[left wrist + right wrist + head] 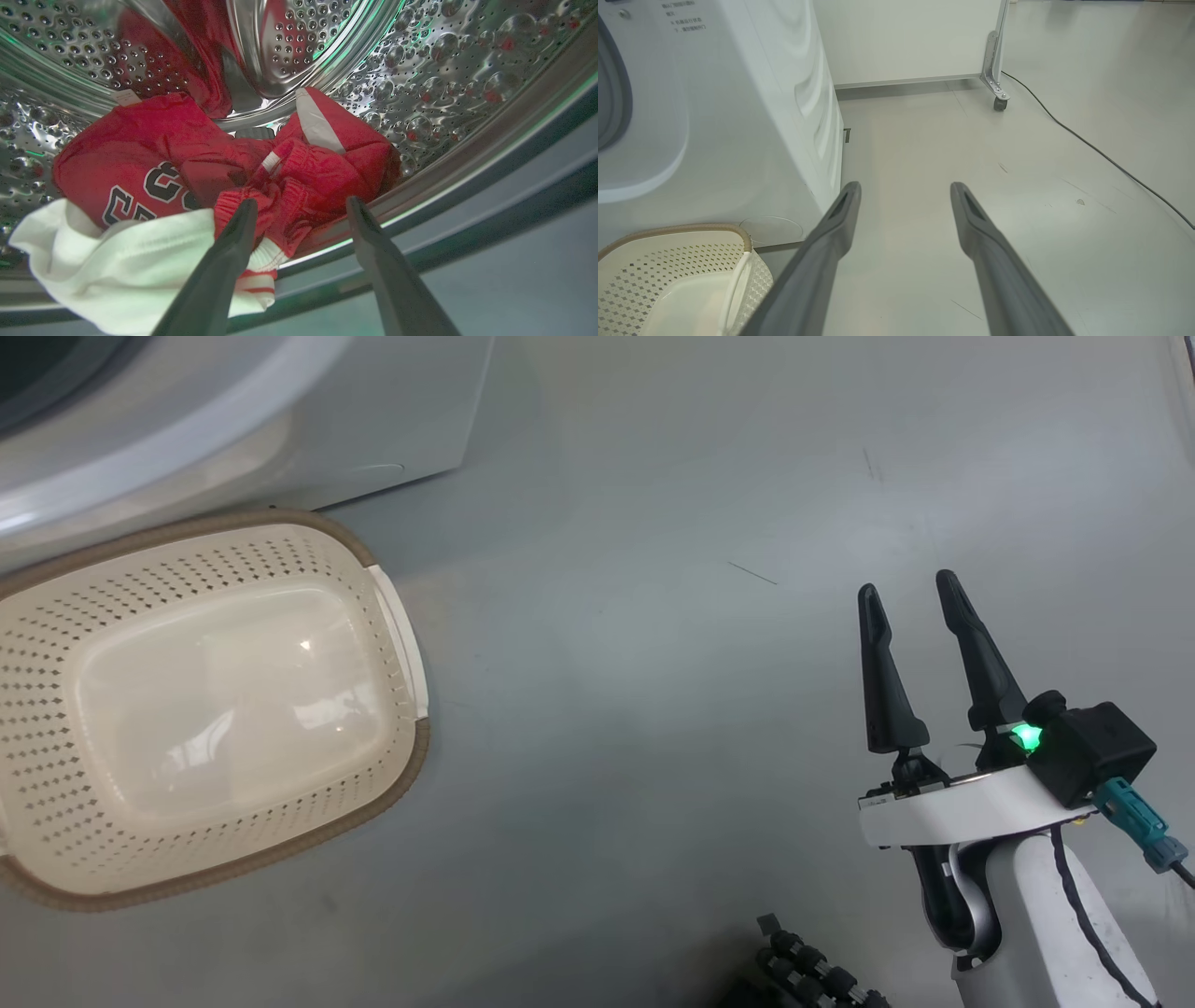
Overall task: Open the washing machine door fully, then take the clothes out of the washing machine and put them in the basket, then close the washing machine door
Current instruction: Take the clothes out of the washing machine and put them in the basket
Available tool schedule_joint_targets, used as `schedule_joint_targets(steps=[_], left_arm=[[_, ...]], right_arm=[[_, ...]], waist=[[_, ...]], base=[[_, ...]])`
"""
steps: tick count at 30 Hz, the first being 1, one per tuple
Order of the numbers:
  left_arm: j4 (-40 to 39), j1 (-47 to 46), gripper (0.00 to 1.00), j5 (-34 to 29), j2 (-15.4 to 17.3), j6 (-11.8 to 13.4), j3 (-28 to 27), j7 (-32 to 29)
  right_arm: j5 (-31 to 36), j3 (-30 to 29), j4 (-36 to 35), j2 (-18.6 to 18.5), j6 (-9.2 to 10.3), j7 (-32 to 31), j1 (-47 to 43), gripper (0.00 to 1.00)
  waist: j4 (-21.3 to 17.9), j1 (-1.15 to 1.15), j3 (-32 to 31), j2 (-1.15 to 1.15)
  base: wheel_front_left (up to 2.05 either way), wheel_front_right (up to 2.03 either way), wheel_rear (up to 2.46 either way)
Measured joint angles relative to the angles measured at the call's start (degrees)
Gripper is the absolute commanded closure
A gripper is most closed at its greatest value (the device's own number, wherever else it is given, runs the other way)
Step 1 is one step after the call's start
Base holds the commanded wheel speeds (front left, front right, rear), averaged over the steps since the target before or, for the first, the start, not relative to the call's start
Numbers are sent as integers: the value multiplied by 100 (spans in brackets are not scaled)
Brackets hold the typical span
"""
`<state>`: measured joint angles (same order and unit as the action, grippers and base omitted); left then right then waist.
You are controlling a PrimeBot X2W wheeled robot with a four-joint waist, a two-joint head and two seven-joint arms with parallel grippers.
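Head view looks steeply down on floor [653, 709] and basket [359, 616]. Left wrist view sits close inside the drum [444, 70]. Right wrist view, low, shares basket and washing machine [738, 116].

**Red on steel, cream by white**

The washer [738, 116] is plain white with a grey mouth ring. Inside the washer, the drum [444, 60] is shiny silver, dotted with holes and dimples. The clothes [154, 140] there are red with white stripes and a dark number outlined in white, and a white cloth [117, 266] with red stripes at its end lies with them. Beside the washer, the basket [56, 644] is cream and perforated, with a brown rim. The floor [653, 663] is pale grey. The right gripper [906, 581] has black fingers and a green light.
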<state>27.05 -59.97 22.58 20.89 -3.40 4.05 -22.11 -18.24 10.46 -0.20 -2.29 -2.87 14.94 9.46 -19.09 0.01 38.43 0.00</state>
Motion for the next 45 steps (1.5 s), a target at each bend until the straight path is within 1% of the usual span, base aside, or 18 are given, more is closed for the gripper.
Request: schedule_joint_targets(steps=[2, 4, 10, 11, 18, 21, 26, 27, 28, 29, 30, 35, 39, 43, 45], left_arm=[[3, -97, 0, -3, 55, -3, 0, -36], [29, -353, 0, -49, 212, -51, -3, -180], [160, -673, 0, -101, 359, -70, 15, -450], [205, -719, 0, -103, 401, -76, 21, -520], [476, -1021, 0, -168, 697, -92, -3, -940], [613, -1166, 0, -168, 733, -85, -15, -1183], [805, -1277, 0, -167, 754, 5, -42, -1459], [835, -1292, 4, -167, 755, 16, -41, -1522], [866, -1299, 46, -168, 764, 16, -36, -1573], [891, -1305, 66, -167, 764, 16, -29, -1616], [905, -1315, 100, -168, 765, 18, -21, -1634], [937, -1405, 100, -168, 764, 34, 27, -1773], [932, -1456, 100, -203, 754, 32, 100, -1774], [894, -1488, 100, -203, 737, 7, 116, -1750], [857, -1490, 100, -202, 683, 4, 118, -1592]], right_arm=[[-22, 24, 15, 1, 1, 0, 19, 0], [-63, 94, 44, 1, 8, 0, 74, 0], [-162, 152, 90, 4, 12, 0, 117, 0], [-179, 177, 100, 4, 47, 0, 141, 0], [-250, 260, 196, 8, 59, 0, 242, 0], [-259, 268, 209, 8, 59, 0, 254, 0], [-291, 300, 240, 13, 81, 0, 353, 0], [-291, 299, 242, 12, 102, 0, 362, 0], [-291, 300, 253, 14, 102, 0, 373, 0], [-291, 299, 259, 16, 103, 0, 387, 0], [-291, 299, 263, 15, 103, 0, 403, 0], [-292, 298, 276, 19, 111, 0, 426, 0], [-310, 281, 275, 19, 144, 0, 489, 0], [-316, 230, 275, 19, 152, 0, 535, 0], [-312, 160, 274, 23, 160, 0, 535, 0]], waist=[[-35, 0, 42, 0], [-133, 0, 162, 0], [-271, 0, 347, 0], [-296, 0, 380, 0], [-453, 0, 556, 0], [-486, 0, 621, 0], [-525, 0, 696, 0], [-529, 0, 707, 0], [-532, 0, 712, 0], [-534, 0, 714, 0], [-535, 0, 716, 0], [-527, 0, 722, 0], [-504, 0, 726, 0], [-465, 0, 725, 0], [-434, 0, 719, 0]], base=[[0, 0, 0], [0, 0, 0], [0, 0, 0], [0, 0, 0], [0, 0, 0], [0, 0, 0], [0, 0, 0], [0, 0, 0], [0, 0, 0], [0, 0, 0], [0, 0, 0], [0, 0, 0], [0, 0, 0], [0, 0, 0], [0, 0, 0]])
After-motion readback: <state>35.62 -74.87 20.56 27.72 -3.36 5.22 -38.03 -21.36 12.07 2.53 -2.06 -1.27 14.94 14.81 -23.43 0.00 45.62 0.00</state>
